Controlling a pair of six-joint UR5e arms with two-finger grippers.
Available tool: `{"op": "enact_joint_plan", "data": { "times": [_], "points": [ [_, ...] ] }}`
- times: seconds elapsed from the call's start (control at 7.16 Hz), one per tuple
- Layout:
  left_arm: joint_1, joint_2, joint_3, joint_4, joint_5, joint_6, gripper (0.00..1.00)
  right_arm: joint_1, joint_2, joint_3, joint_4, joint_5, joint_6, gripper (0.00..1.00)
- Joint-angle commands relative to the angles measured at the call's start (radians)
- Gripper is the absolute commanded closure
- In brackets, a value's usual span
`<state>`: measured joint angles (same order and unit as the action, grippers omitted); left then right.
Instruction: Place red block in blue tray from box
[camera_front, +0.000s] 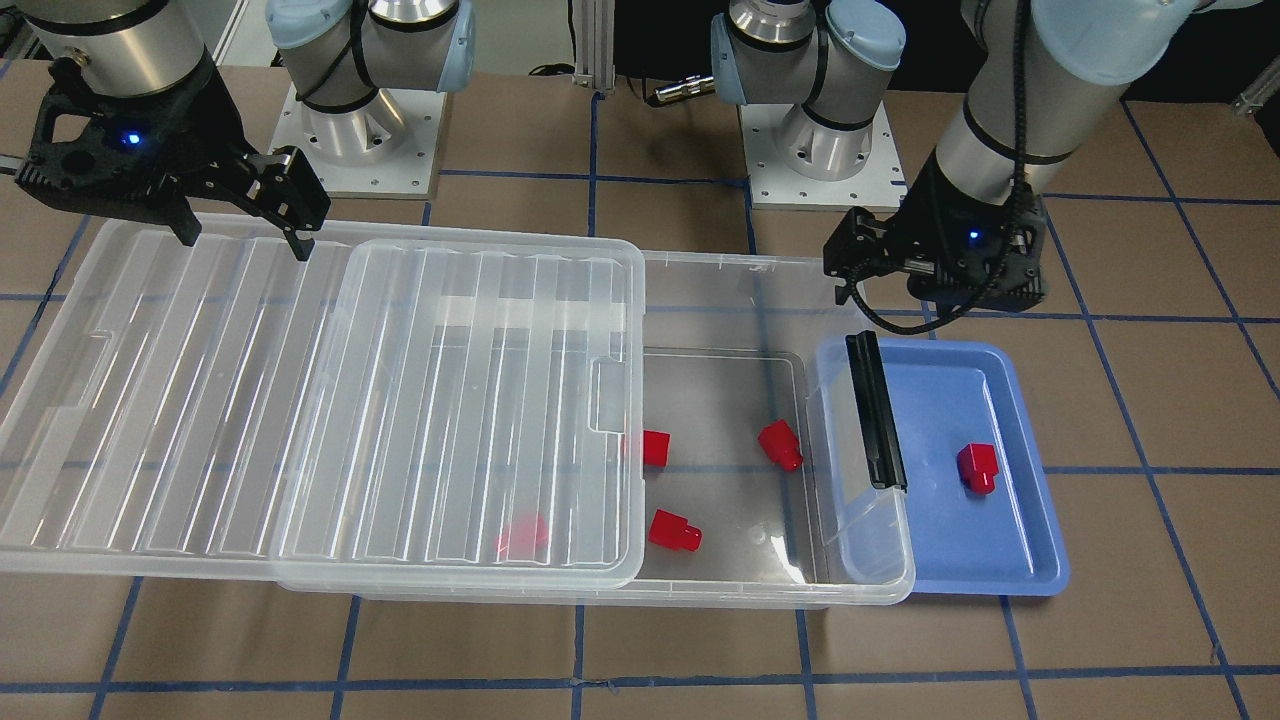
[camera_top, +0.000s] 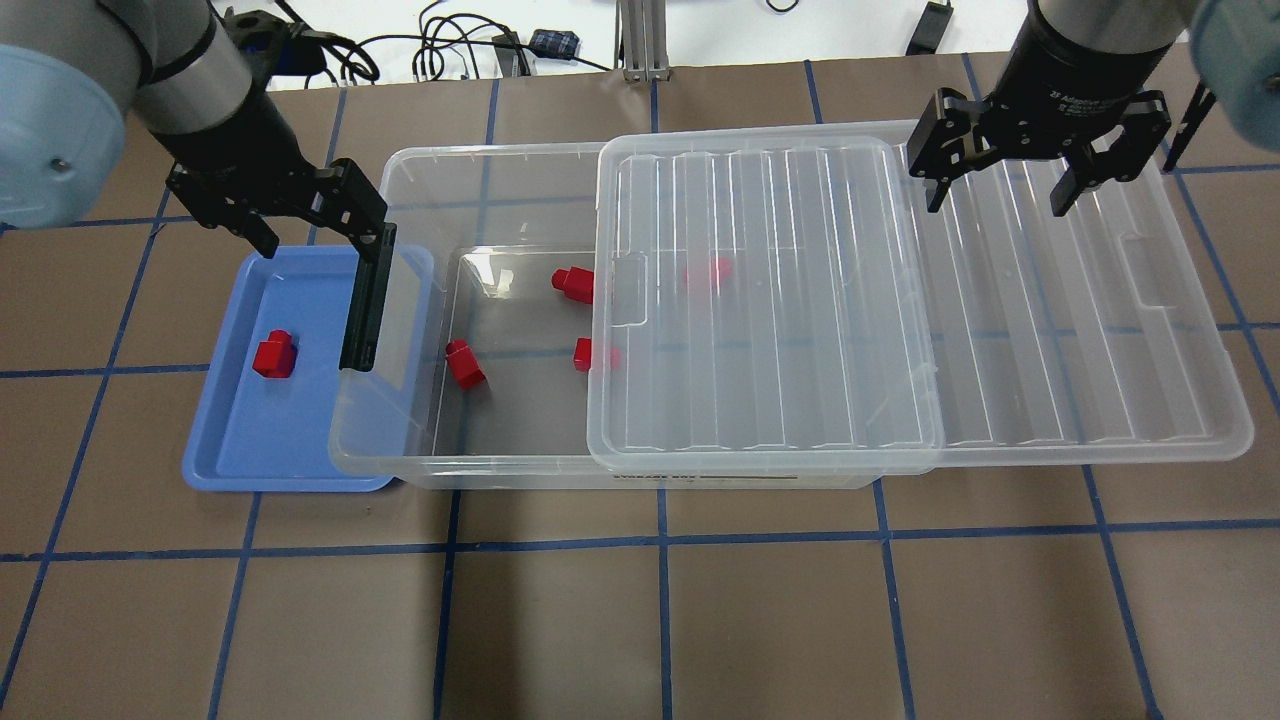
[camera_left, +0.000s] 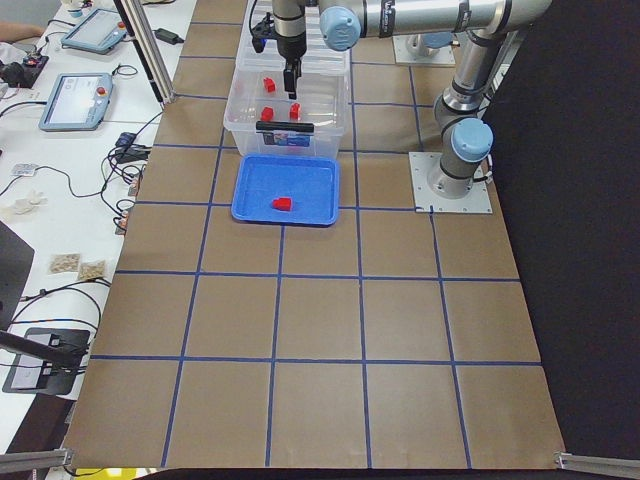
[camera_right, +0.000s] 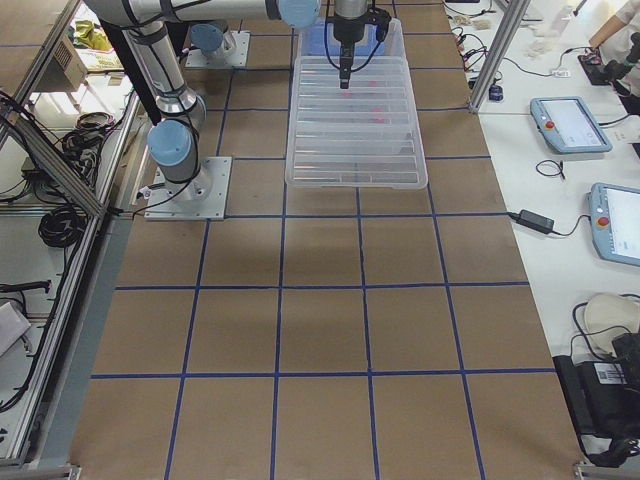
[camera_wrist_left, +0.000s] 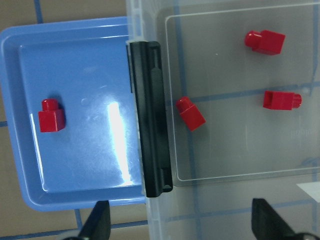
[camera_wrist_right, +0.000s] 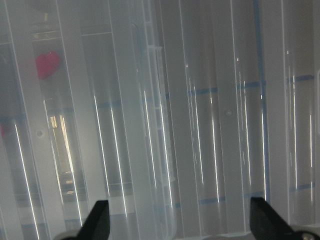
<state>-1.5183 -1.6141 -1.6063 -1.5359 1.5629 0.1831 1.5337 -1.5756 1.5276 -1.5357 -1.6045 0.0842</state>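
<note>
One red block (camera_top: 272, 354) lies in the blue tray (camera_top: 240, 440), also seen in the front view (camera_front: 977, 467) and the left wrist view (camera_wrist_left: 51, 115). The clear box (camera_top: 500, 470) holds three uncovered red blocks (camera_top: 465, 363) (camera_top: 572, 284) (camera_top: 592, 354) and one blurred under the lid (camera_top: 708, 272). The ribbed lid (camera_top: 1050, 330) is slid toward my right and covers about half the box. My left gripper (camera_top: 315, 225) is open and empty above the far rim, over the box's black latch bar (camera_top: 365, 310). My right gripper (camera_top: 1000, 190) is open and empty above the lid's far edge.
The blue tray's right edge is tucked under the box's latch end. The lid's outer half overhangs the box onto the brown table (camera_top: 660, 620). Both arm bases (camera_front: 360, 130) stand behind the box. Cables lie at the table's far edge (camera_top: 450, 50).
</note>
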Motion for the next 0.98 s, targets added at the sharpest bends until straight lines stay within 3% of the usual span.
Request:
{"op": "enact_joint_plan", "data": {
  "times": [0.0, 0.56, 0.84],
  "points": [
    [-0.031, 0.045, -0.041, -0.01, 0.02, -0.002, 0.0, 0.0, -0.001, 0.002, -0.001, 0.001, 0.0, 0.0],
    [-0.016, 0.088, -0.044, -0.067, 0.02, -0.001, 0.0, -0.003, 0.002, -0.001, 0.0, -0.002, -0.001, 0.0],
    [-0.013, 0.094, -0.046, -0.076, 0.019, 0.003, 0.0, -0.053, 0.008, -0.007, -0.014, -0.005, -0.169, 0.0]
  ]
}}
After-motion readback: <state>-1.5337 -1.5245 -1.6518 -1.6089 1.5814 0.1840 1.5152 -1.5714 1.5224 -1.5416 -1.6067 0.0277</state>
